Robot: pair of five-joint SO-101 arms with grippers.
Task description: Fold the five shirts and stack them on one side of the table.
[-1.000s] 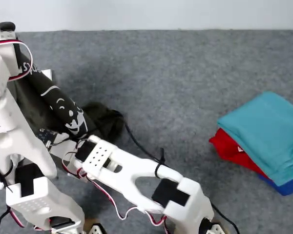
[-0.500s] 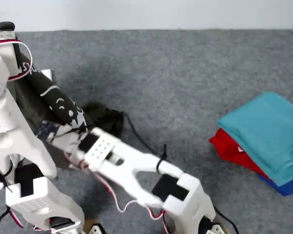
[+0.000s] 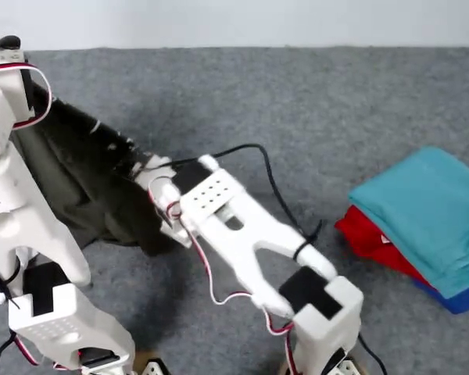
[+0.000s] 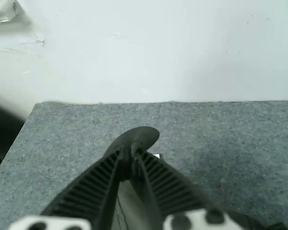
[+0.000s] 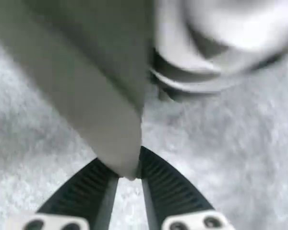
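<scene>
Two holds, one limp garment: the right gripper [image 5: 129, 173] has its jaws pressed together on a thin edge of the dark olive shirt [image 3: 82, 183]. It does so on the side of the table far from the stack [image 3: 422, 226] of folded shirts. The left gripper [image 4: 133, 158], farther again from the stack, is clamped on a small tuck of the same cloth, with a flap of fabric poking out past its tips. Between the two holds the shirt hangs as a slack, sagging sheet, and its lower part appears to rest on the grey table [image 3: 297, 109]. Well apart from both arms, the stack shows a teal shirt [image 3: 430, 199] on top, a red shirt [image 3: 367, 238] beneath it and a blue shirt [image 3: 463, 298] at the bottom.

The cloth looks light and limp, with no stiffness of its own. It will likely drape and bunch wherever it is unsupported, and a thin pinch could slip free under a sharp tug. The best holds are probably seams or corners, at the shoulders or hem, taken well apart so the fabric spreads flat rather than ropes. The shirt is not fragile, so the risk is a crooked fold rather than damage. With three shirts visible in the stack, this one is judged unfolded and not yet ready to carry across.
</scene>
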